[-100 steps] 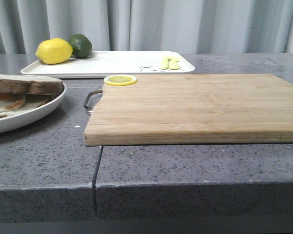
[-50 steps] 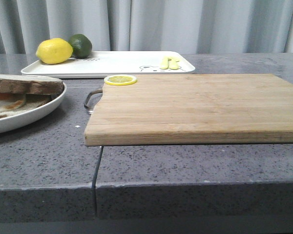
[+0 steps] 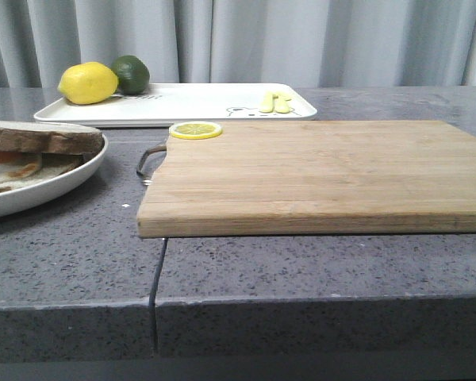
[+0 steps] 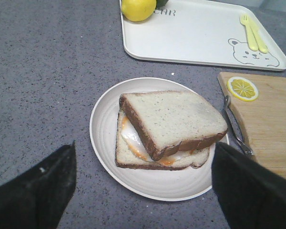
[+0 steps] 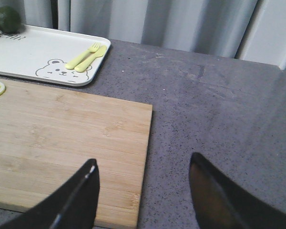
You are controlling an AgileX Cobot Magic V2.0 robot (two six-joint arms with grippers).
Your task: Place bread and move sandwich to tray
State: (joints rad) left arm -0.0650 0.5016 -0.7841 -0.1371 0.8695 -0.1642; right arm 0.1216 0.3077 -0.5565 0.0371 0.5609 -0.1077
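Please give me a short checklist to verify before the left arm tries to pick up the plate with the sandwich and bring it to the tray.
1. Top bread lies on the egg: ok, the sandwich is closed, though the top slice sits skewed.
2. Sandwich rests fully inside the plate: ok.
3. Left tool open, fingers apart on either side of the plate: ok, holding nothing.
4. Free space on the tray: ok, the middle is bare; lemon and yellow cutlery lie at its ends.
5. Metal handle of the cutting board close to the plate rim: cannot tell if touching.
6. Right tool away from the path: ok, open over the board edge.
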